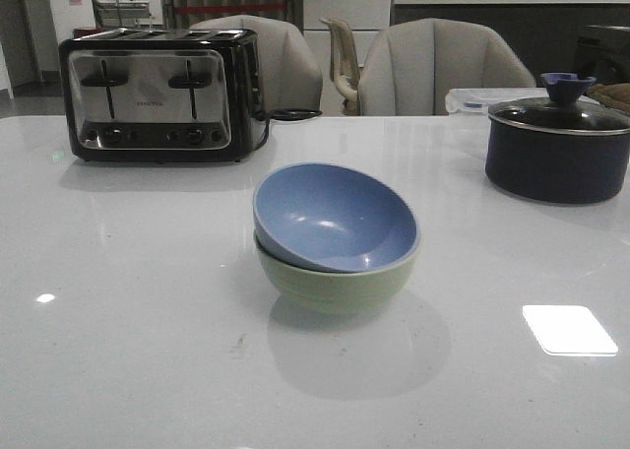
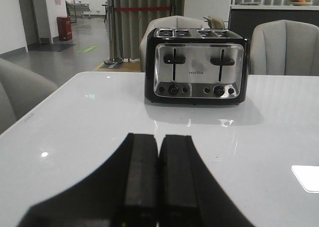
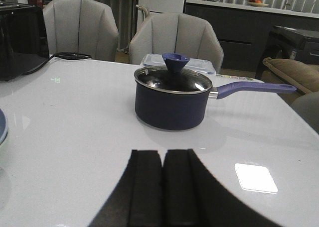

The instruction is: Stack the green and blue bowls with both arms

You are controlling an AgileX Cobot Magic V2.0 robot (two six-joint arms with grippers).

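Nearest the front camera, in the middle of the white table, stands the green bowl, upright, with the blue bowl nested inside it. That blue bowl sits tilted, its opening tipped toward the camera and a little to the right, so its back rim rises well above the green rim. Neither arm shows in the front view, and nothing touches the stack.

Behind the bowls to the left, a black and chrome four-slot toaster stands near the far edge of the table, its cord trailing off to the right. To the right, well apart from the bowls, sits a dark navy saucepan with a glass lid and a blue knob.

Over bare tabletop, the left gripper has its two black fingers pressed together with nothing between them, pointing toward the toaster. Likewise, the right gripper is closed and empty, with only a thin seam between its fingers, aimed at the saucepan; a sliver of the stacked bowls appears at the edge of that wrist view. Grey padded chairs stand beyond the table.
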